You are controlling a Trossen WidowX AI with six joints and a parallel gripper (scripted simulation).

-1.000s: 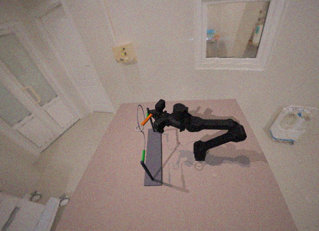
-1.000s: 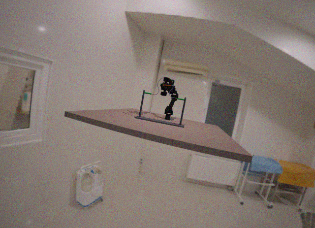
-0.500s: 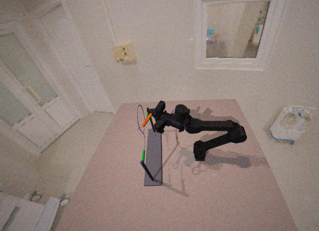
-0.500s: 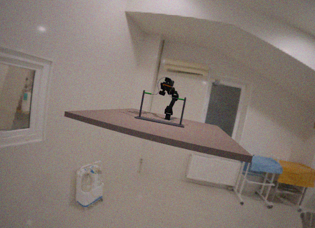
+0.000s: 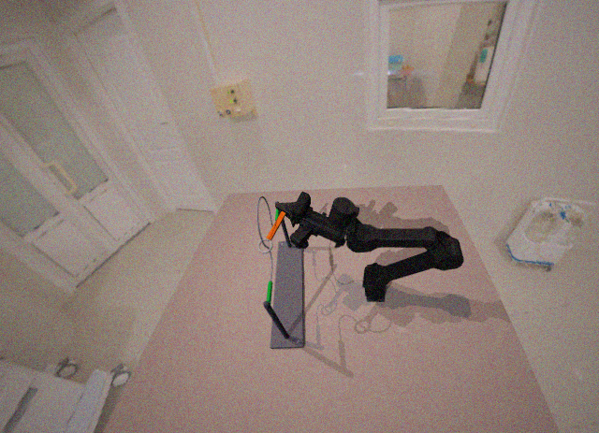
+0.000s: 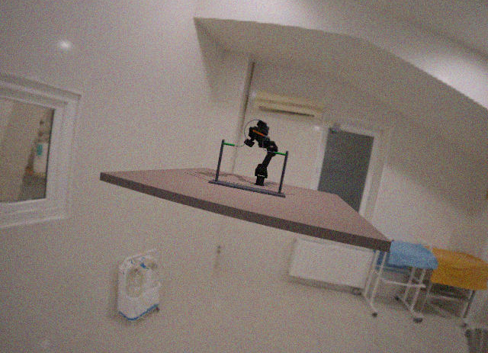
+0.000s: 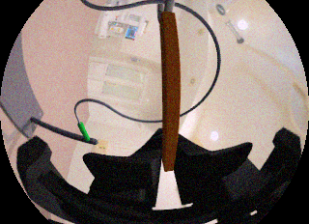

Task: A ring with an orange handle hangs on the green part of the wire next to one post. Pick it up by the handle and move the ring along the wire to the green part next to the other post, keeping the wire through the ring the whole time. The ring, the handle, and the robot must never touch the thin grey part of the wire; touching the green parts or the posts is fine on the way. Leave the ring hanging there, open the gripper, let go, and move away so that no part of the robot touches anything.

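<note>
Fingers of the gripper (image 5: 284, 209) (image 6: 256, 133) (image 7: 166, 152) nearly closed, clamped on the orange handle (image 5: 275, 225) (image 6: 258, 133) (image 7: 171, 89). At its far tip, the ring (image 5: 259, 246), held up higher than the grey base (image 5: 290, 293) (image 6: 246, 187) (image 7: 16, 89), between both green parts (image 5: 269, 292) (image 6: 280, 153) (image 7: 84, 131), beside the looping wire (image 5: 258, 216) (image 6: 245, 129) (image 7: 219, 60); too fine to tell whether threaded or touching. At the base's ends, two upright posts (image 5: 276, 320) (image 6: 283, 171). Under the base, a pinkish table (image 5: 217, 351) (image 6: 244, 213) (image 7: 53, 60).
</note>
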